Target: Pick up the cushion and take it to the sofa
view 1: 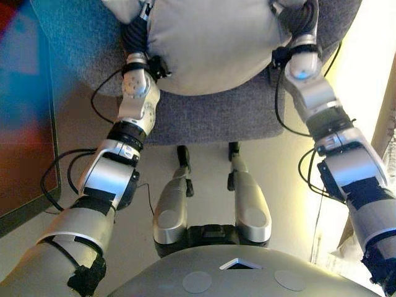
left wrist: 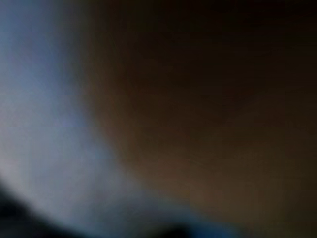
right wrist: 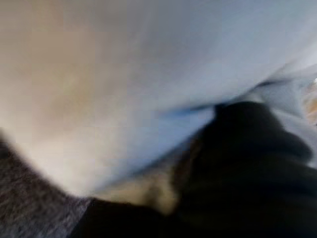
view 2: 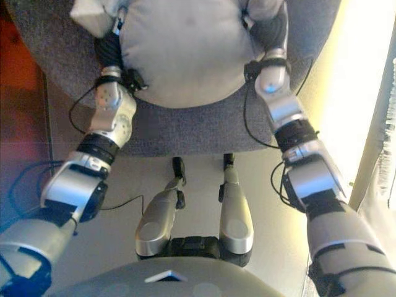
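Note:
A plump light-grey cushion (view 1: 210,43) lies on a dark grey upholstered seat (view 1: 210,117) right in front of me. My left hand (view 1: 135,34) presses against the cushion's left side, only its dark ribbed cover showing. My right hand (view 1: 300,21) is at the cushion's right side, likewise sunk into the fabric. The cushion bulges between the two hands, and a pale corner of it (view 2: 91,13) sticks out beyond the left wrist. The right wrist view shows pale cushion cloth (right wrist: 124,74) close up beside the dark cover (right wrist: 247,168), with the grey seat fabric (right wrist: 29,208) below. The left wrist view is dark and shows nothing I can make out.
A flat dark panel with a blue and red sheen (view 1: 25,105) stands on the floor to my left. A strongly lit pale wall or curtain (view 2: 387,142) runs along the right. Pale floor (view 1: 204,158) lies between the seat's front edge and me.

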Available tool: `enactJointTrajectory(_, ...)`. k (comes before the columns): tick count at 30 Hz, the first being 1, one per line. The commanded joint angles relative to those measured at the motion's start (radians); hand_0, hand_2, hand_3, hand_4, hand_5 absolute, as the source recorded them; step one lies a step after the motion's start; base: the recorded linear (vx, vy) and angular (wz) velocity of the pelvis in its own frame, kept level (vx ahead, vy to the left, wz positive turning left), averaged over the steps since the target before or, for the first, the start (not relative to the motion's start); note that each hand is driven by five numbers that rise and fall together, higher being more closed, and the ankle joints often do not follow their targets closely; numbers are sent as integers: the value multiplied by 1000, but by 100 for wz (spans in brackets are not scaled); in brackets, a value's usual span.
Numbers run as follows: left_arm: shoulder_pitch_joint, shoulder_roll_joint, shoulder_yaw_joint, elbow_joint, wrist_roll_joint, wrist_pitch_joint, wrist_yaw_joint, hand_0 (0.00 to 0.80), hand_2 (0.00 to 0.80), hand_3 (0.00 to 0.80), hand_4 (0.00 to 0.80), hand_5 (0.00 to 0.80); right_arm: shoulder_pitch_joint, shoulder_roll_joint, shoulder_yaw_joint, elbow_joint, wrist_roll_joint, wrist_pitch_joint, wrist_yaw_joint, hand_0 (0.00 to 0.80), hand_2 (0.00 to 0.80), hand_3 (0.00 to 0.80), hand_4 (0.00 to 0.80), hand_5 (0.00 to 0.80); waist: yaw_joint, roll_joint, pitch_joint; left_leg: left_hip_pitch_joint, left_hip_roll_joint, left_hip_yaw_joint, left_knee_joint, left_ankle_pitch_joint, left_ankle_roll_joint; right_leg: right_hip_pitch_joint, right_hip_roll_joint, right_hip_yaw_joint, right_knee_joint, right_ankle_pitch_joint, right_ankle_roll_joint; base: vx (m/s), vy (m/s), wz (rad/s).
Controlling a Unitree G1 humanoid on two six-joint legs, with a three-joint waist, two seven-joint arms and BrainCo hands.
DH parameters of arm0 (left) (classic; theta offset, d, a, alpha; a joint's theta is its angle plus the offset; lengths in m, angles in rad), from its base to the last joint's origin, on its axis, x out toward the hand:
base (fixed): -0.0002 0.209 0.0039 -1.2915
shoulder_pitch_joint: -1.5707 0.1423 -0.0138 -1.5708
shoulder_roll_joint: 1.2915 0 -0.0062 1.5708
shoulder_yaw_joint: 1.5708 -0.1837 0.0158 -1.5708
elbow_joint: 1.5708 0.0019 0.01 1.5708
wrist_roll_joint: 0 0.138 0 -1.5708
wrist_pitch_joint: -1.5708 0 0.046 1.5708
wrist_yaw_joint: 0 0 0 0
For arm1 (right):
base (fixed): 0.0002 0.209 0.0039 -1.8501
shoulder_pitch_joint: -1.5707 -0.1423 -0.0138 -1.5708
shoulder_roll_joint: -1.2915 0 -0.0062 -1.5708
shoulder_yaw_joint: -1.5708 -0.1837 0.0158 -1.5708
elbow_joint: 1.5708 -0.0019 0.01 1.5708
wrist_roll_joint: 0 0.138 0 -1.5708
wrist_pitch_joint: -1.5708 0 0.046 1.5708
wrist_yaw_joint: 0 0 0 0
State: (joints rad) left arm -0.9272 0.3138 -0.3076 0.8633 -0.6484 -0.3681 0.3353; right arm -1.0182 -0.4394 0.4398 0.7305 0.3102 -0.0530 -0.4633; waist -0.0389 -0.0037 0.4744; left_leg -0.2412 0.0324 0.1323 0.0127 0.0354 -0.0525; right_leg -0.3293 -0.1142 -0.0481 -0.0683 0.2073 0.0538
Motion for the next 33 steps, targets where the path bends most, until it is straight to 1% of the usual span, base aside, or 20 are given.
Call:
enactJointTrajectory(1,-105,-9,-91,56,-5,33,13,0,0,0,0,0,-94,12,64,64,36,23,6,0,0,0,0,0,8,-16,44,-111,14,-54,33,5,-53,-43,-58,-24,96,-113,79,0,0,0)
enactJointTrajectory(3,-88,22,-65,77,-11,28,52,0,0,0,0,0,-79,-10,51,75,55,21,-12,0,0,0,0,0,9,-13,45,-108,13,-55,29,7,-55,-47,-56,-30,101,-114,79,0,0,0)
enactJointTrajectory(5,-66,78,-38,78,57,5,93,0,0,0,0,0,-52,-54,25,63,88,20,-37,0,0,0,0,0,9,-11,46,-108,14,-50,22,10,-58,-54,-58,-39,102,-115,81,0,0,0)
enactJointTrajectory(6,-55,99,-28,70,56,5,109,0,0,0,0,0,-39,-78,14,54,97,15,-41,0,0,0,0,0,9,-9,46,-110,16,-49,19,13,-59,-58,-58,-41,101,-115,81,0,0,0)
enactJointTrajectory(8,-26,150,10,72,12,-15,138,0,0,0,0,0,-7,-126,-15,39,116,-1,-59,0,0,0,0,0,10,-4,46,-106,17,-47,14,15,-61,-58,-58,-48,105,-118,82,-9,17,2)
enactJointTrajectory(12,16,242,131,120,-76,-46,191,0,0,0,0,0,28,-196,-80,54,127,-32,-99,0,0,0,0,0,15,5,42,-83,17,-46,17,3,-66,-45,-64,-64,116,-136,84,-18,22,4)
enactJointTrajectory(14,29,291,180,142,-75,-45,206,0,0,0,0,0,34,-232,-110,66,143,-43,-122,0,0,0,0,0,18,6,32,-75,18,-44,17,-2,-68,-38,-66,-73,119,-144,84,0,0,0)
enactJointTrajectory(18,103,367,249,120,-103,-38,229,0,0,0,0,0,84,-324,-185,48,165,-55,-161,0,0,0,0,0,26,14,10,-56,16,-46,8,-9,-68,-23,-69,-89,116,-153,83,-6,2,7)
enactJointTrajectory(20,176,393,297,98,-136,-32,227,0,0,0,0,0,139,-361,-241,32,156,-61,-175,0,0,0,0,0,32,18,-6,-41,13,-50,3,-14,-65,-8,-69,-95,112,-158,83,16,5,11)
enactJointTrajectory(23,287,431,374,85,-175,0,205,0,0,0,0,0,222,-420,-321,5,178,-64,-174,0,0,0,0,0,38,19,-35,-13,11,-51,-8,-21,-65,20,-70,-104,101,-164,83,50,31,1)
enactJointTrajectory(25,342,464,418,100,-210,6,194,0,0,0,0,0,265,-462,-376,20,205,-79,-167,0,0,0,0,0,37,22,-56,8,12,-51,-14,-26,-66,42,-69,-107,95,-171,81,76,62,8)
enactJointTrajectory(26,365,488,441,116,-213,5,212,0,0,0,0,0,290,-481,-407,39,209,-101,-178,0,0,0,0,0,35,23,-70,20,13,-49,-15,-30,-67,56,-68,-107,91,-176,79,89,50,5)
enactJointTrajectory(28,404,523,473,120,-213,29,230,0,0,0,0,0,345,-511,-464,64,221,-127,-189,0,0,0,0,0,38,24,-91,38,13,-52,-20,-36,-68,78,-66,-110,83,-181,79,66,16,5)
enactJointTrajectory(31,455,564,520,148,-214,68,219,0,0,0,0,0,421,-550,-542,69,252,-124,-197,0,0,0,0,0,37,18,-117,57,16,-55,-27,-42,-68,102,-64,-116,74,-187,81,30,-26,4)
enactJointTrajectory(33,502,569,541,176,-209,102,198,0,0,0,0,0,493,-558,-596,77,262,-119,-196,0,0,0,0,0,34,12,-139,74,18,-56,-35,-47,-67,122,-59,-119,63,-189,83,53,-35,10)
